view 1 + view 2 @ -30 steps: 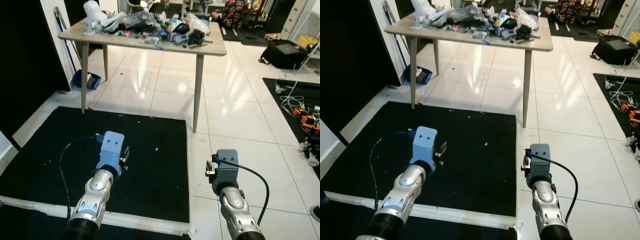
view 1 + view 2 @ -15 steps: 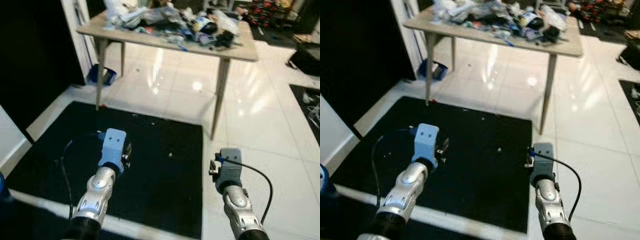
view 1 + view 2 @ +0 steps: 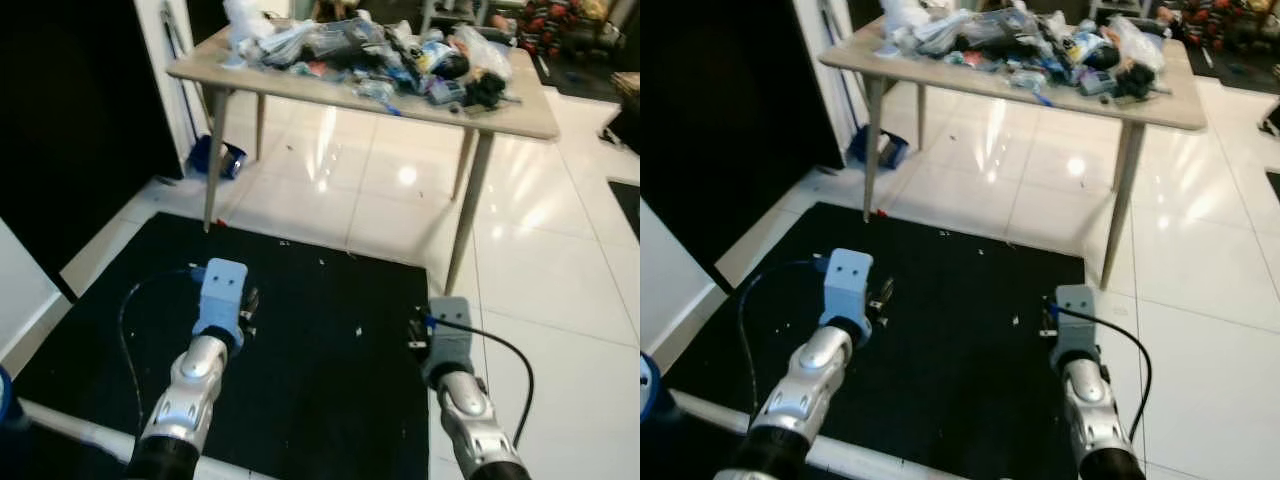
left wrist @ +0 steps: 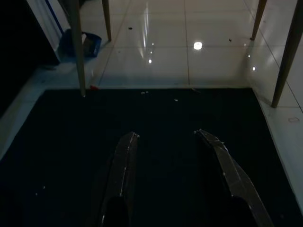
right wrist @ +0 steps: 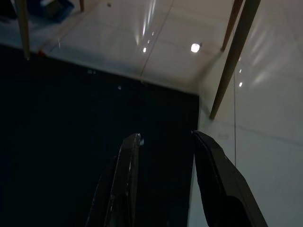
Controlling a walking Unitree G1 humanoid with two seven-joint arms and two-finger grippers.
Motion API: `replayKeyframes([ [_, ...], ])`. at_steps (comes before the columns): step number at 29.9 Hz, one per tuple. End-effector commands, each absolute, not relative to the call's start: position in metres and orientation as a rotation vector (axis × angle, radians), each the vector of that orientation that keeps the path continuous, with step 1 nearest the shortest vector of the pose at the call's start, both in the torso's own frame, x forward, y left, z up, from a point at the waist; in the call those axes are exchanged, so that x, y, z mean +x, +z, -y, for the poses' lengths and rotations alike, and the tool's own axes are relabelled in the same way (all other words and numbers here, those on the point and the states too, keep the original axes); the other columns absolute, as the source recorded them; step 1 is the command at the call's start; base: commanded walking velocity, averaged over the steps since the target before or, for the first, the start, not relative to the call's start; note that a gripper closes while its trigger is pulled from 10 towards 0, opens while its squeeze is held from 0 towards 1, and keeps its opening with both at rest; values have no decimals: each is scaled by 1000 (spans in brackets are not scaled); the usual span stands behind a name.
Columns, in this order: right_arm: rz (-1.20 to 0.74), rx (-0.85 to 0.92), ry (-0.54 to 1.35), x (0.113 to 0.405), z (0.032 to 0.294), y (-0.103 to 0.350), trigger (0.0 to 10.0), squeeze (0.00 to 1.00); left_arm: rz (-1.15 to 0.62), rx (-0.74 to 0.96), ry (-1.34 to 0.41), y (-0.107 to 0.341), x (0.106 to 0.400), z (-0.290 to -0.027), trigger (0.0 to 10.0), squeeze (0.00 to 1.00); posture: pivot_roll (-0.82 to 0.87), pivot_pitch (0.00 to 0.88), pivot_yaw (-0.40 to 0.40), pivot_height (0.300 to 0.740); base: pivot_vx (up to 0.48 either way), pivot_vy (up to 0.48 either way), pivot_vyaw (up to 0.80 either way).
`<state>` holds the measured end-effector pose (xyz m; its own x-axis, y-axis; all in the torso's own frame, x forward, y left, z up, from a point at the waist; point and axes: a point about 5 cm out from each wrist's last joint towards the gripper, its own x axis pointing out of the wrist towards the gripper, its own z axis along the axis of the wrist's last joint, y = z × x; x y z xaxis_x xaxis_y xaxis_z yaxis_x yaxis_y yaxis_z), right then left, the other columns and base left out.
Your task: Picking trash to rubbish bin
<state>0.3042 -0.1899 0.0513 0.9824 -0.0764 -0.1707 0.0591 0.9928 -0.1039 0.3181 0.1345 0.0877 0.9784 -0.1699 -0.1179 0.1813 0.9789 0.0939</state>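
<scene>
A heap of trash (image 3: 380,50), bags, wrappers and small items, covers the top of a light wooden table (image 3: 520,105) ahead of me. Both arms are held low and forward over a black mat (image 3: 320,340), well short of the table. My left gripper (image 4: 165,135) is open with nothing between its fingers, hanging above the dark mat. My right gripper (image 5: 165,135) is also open and holds nothing, hovering over the mat's right edge near a table leg (image 5: 234,52). Small white scraps (image 3: 358,331) lie scattered on the mat.
A blue container (image 3: 215,160) sits on the white tiles by the table's left legs, beside a dark doorway (image 3: 70,120). Glossy white floor tiles (image 3: 560,300) stretch to the right. Something blue (image 3: 5,405) pokes in at the lower left edge.
The whole picture has shifted and the table looks nearer and further right, so the camera has moved. Both arms keep the same pose with open fingers.
</scene>
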Motion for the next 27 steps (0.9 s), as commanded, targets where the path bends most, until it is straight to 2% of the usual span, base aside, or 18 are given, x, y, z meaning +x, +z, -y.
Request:
replayKeyframes([
  [1,-213,-84,-62,297,186,41,10000,0,-136,101,-168,82,315,-139,10000,0,-29,124,6,740,345,0,0],
  [27,-206,-85,-65,298,186,43,10000,0,-135,97,-170,83,317,-138,10000,0,-28,124,7,740,347,0,0],
])
